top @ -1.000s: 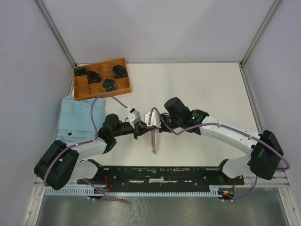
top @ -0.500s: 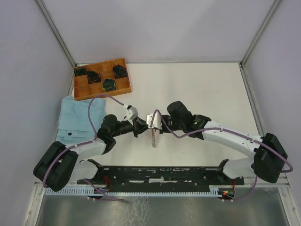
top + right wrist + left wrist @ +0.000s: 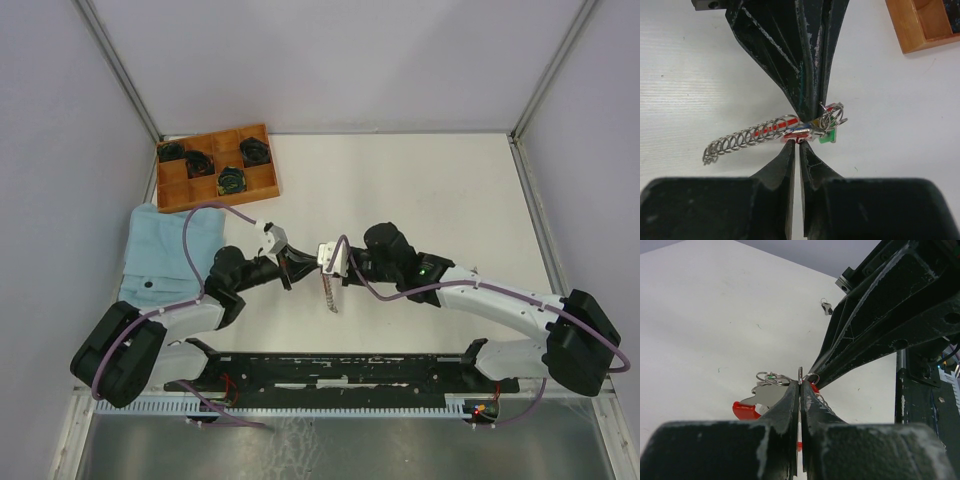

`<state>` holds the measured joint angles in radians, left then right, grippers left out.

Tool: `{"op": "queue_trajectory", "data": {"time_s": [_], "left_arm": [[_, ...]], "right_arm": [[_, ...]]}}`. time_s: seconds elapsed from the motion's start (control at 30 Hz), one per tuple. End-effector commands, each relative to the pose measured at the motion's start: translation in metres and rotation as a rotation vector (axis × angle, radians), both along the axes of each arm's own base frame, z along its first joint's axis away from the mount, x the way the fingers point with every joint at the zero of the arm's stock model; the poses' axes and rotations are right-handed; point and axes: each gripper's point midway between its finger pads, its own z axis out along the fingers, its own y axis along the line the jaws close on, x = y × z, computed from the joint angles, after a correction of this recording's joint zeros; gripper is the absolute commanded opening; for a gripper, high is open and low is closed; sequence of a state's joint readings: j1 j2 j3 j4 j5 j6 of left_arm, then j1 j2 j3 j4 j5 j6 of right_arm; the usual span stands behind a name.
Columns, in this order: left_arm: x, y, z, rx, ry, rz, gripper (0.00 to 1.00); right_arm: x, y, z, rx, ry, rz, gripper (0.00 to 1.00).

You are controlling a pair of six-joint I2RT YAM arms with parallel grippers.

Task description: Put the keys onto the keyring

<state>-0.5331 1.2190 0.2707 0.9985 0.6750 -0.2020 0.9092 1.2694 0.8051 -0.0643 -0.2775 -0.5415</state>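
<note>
The keyring [image 3: 800, 374] is held up between both grippers above the middle of the table. My left gripper [image 3: 800, 385] is shut on the thin metal ring. A red-headed key [image 3: 745, 410] and more rings [image 3: 772, 377] hang beside it. My right gripper [image 3: 799, 146] faces the left one and is shut on the red-edged key [image 3: 799, 136]. A green key head [image 3: 828, 136] and the silver chain [image 3: 747, 136] hang off the bundle. In the top view the chain [image 3: 328, 295] dangles below the left gripper [image 3: 300, 268] and the right gripper [image 3: 325, 270].
A wooden compartment tray [image 3: 218, 166] with dark round coils stands at the back left; its corner shows in the right wrist view [image 3: 920, 25]. A light blue cloth [image 3: 165, 250] lies at the left. A small loose key [image 3: 826, 306] lies far off on the table.
Both arms have shifted slightly, the right wrist lower and further right, the left wrist a little left. The bundle with its chain stays held between them.
</note>
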Motion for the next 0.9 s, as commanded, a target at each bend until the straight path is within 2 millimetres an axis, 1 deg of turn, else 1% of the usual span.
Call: {"op": "queue_trajectory", "data": {"time_s": [0.0, 0.17, 0.37, 0.5, 0.7, 0.87], "left_arm": [[0.005, 0.002, 0.034, -0.079, -0.106, 0.016, 0.03], [0.004, 0.000, 0.032, -0.072, -0.103, 0.005, 0.03], [0.004, 0.000, 0.031, -0.069, -0.103, 0.000, 0.03], [0.004, 0.000, 0.031, -0.068, -0.106, 0.002, 0.03], [0.004, 0.001, 0.031, -0.071, -0.118, 0.011, 0.03], [0.005, 0.003, 0.030, -0.076, -0.123, 0.027, 0.03]], "right_arm": [[-0.006, 0.006, 0.014, 0.052, 0.002, 0.017, 0.15], [-0.005, 0.005, 0.021, 0.072, -0.012, 0.011, 0.18], [0.000, 0.006, 0.025, 0.093, -0.027, -0.021, 0.27], [0.003, 0.006, 0.025, 0.104, -0.019, -0.044, 0.31], [0.000, 0.008, 0.030, 0.148, 0.026, -0.067, 0.33], [-0.003, 0.002, 0.036, 0.214, 0.098, -0.147, 0.36]]}}
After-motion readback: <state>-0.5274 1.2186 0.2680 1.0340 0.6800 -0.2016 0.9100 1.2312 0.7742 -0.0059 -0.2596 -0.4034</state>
